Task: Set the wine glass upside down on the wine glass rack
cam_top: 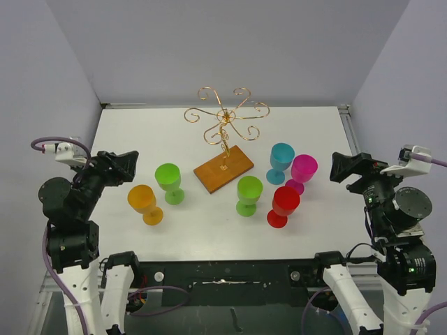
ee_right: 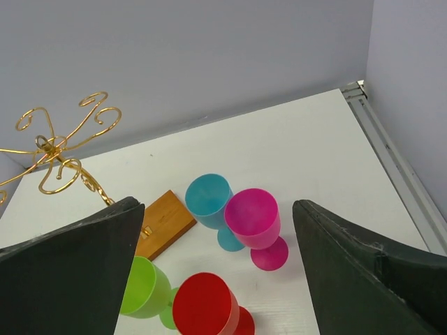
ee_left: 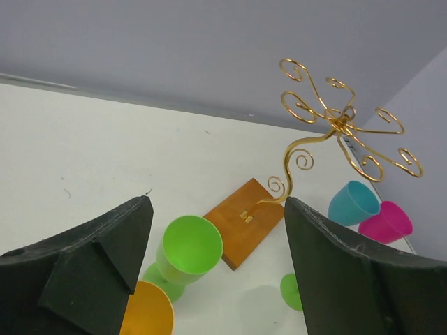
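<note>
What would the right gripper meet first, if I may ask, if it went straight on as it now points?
Most likely the grey back wall, ahead of the right gripper, though depth is hard to judge.

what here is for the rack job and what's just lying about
Job: wine glass rack; orange glass, left green glass, right green glass, red glass, blue glass, magenta glass (any could be the one).
Just there: white table, metal edge rail.
</note>
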Tool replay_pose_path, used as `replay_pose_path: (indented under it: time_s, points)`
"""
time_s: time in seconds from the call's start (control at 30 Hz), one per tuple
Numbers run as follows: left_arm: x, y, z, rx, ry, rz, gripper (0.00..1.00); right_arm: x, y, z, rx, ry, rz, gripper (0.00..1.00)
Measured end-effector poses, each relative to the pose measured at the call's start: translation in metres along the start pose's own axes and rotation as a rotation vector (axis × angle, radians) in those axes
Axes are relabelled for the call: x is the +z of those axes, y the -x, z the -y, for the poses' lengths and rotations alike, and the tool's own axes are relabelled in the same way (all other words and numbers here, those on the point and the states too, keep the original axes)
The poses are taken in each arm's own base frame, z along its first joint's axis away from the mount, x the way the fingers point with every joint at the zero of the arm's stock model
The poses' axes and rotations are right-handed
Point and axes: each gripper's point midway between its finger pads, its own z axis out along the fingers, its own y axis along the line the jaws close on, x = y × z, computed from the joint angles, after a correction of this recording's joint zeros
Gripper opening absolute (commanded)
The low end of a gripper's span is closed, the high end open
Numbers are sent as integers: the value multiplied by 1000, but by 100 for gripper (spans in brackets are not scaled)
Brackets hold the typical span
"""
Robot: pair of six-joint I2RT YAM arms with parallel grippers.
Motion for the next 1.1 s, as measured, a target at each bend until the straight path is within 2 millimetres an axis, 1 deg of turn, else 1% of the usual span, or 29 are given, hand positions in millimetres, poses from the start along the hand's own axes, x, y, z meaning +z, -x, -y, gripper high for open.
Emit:
replay_pose_path:
  time_s: [0.2, 0.37, 0.43, 0.47, 0.5, 0.63, 0.67, 0.77, 0.9, 0.97, 1.1]
  points:
    - [-1, -9, 14, -56, -85, -46, 78, -12, -2, 2, 34, -11, -16, 96]
    - [-3, -14, 27, -56, -155, -77, 78, -17, 0, 0, 52, -3, -25, 93]
    - [-3, -15, 33, -53, -180, -86, 78, -18, -2, -3, 54, 8, -32, 94]
    - [-3, -16, 35, -51, -191, -88, 78, -17, -2, -4, 54, 14, -35, 97]
    - [-4, -16, 38, -48, -201, -90, 78, -17, -3, -4, 54, 18, -39, 98]
    - [-4, -18, 45, -13, -237, -96, 78, -9, -8, -7, 48, 28, -69, 99]
    - [-5, -19, 46, -1, -244, -98, 78, -6, -10, -7, 46, 30, -79, 96]
    - [-5, -22, 47, 28, -255, -104, 78, 7, -23, -7, 43, 27, -132, 87]
    - [-9, -20, 49, 48, -254, -111, 78, 34, -42, -4, 43, -3, -227, 72]
    - [-13, -14, 52, 54, -255, -101, 78, 49, -60, -2, 43, -14, -289, 68]
    - [-21, 0, 59, 65, -255, -71, 78, 69, -106, 5, 44, -32, -438, 66]
